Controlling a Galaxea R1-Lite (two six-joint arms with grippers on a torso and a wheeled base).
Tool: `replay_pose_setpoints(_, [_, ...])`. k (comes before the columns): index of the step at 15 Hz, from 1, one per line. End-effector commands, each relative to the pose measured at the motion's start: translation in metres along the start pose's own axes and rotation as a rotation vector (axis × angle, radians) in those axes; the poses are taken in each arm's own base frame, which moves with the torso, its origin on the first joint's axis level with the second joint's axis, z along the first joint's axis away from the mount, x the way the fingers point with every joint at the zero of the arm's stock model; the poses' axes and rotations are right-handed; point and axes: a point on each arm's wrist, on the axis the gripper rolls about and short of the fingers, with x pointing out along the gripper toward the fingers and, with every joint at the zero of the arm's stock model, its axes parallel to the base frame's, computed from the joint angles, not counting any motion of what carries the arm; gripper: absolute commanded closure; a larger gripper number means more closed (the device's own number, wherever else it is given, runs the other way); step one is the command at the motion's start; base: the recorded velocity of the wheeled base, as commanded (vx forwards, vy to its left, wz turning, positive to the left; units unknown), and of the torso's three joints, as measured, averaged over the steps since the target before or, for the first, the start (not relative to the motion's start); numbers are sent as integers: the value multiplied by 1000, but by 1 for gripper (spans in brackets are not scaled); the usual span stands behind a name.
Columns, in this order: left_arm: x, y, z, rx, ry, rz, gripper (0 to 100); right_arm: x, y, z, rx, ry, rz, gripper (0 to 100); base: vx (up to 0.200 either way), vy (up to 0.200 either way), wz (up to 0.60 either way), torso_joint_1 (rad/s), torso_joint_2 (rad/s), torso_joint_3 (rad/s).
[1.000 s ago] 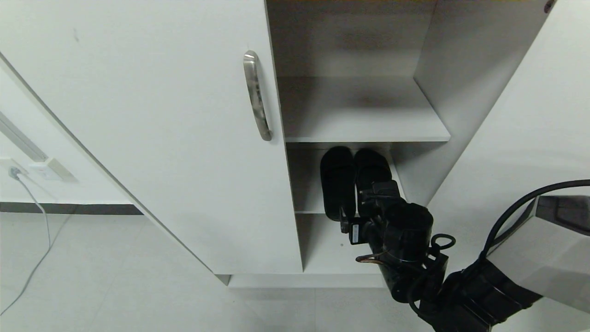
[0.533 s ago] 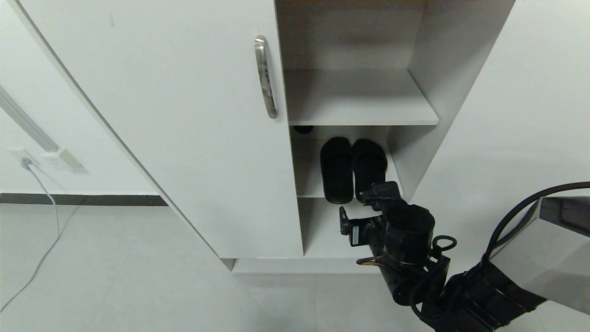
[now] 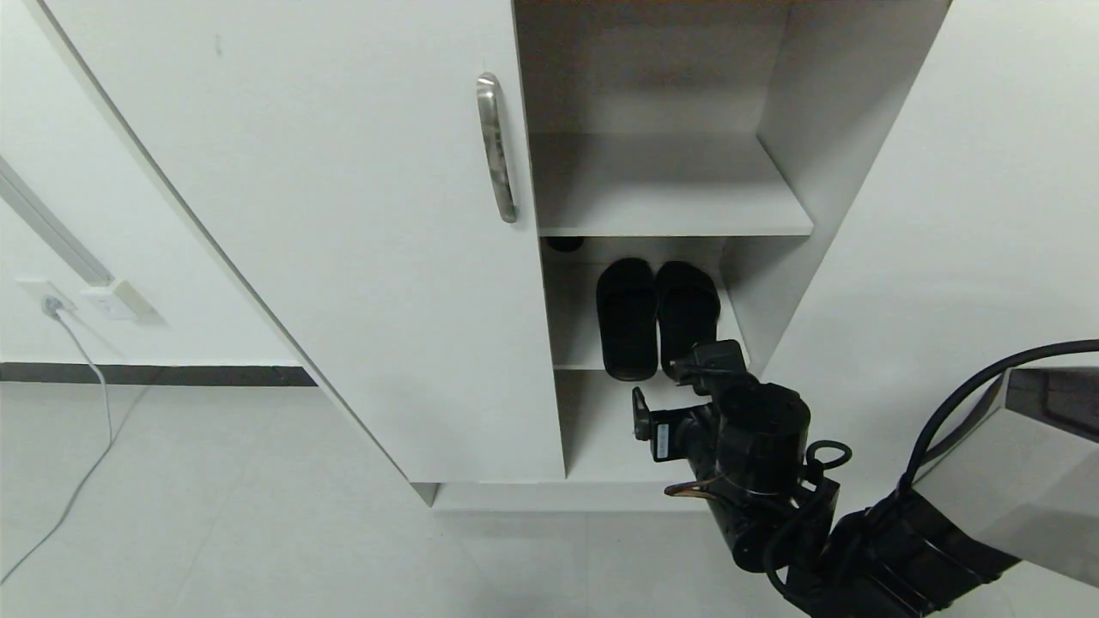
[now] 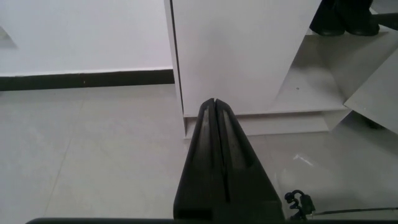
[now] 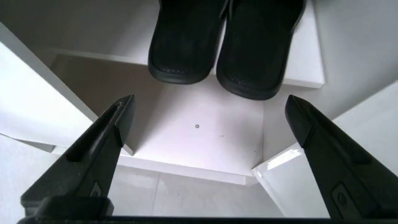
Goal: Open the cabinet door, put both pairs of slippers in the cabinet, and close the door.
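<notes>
At cabinet (image 3: 670,184) front, right claw (image 5: 209,109) spread wide near shelved slippers (image 3: 631,318); left claw (image 4: 214,109) pressed together.

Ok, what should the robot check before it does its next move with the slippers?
1. Cabinet door open: ok.
2. Black slippers side by side on the shelf: ok.
3. Second pair inside: cannot tell.
4. Right gripper open, empty, clear of the slippers: ok.
5. Left gripper shut, holding nothing: ok.
6. Slipper heels clear of the door's path: cannot tell.
</notes>
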Motion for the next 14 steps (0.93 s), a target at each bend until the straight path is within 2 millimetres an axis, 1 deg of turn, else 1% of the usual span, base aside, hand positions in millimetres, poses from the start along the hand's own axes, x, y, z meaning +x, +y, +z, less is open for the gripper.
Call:
replay_pose_setpoints(1, [0,0,0,0,0,1,100,-1,0,-1,-1,2,1,0,0,0,0,-2,2,163])
replay_pose_setpoints(5, [0,0,0,0,0,1,100,-1,0,-1,-3,5,10,0,0,0,0,-1,2,192])
replay_pose_setpoints(8, [0,0,0,0,0,-1,100,-7,-1,-1,-9,11,34,0,0,0,0,2,9,211])
replay_pose_setpoints(10, [0,0,0,0,2,1,100,-16,-1,2,-10,13,83,0,0,0,0,-2,5,200])
replay_pose_setpoints(13, [0,0,0,0,2,1,100,-44,-6,13,-11,15,220,0,0,0,0,1,1,185])
replay_pose_setpoints(14, [0,0,0,1,2,1,100,-46,-6,14,-12,15,229,0,0,0,0,0,0,0])
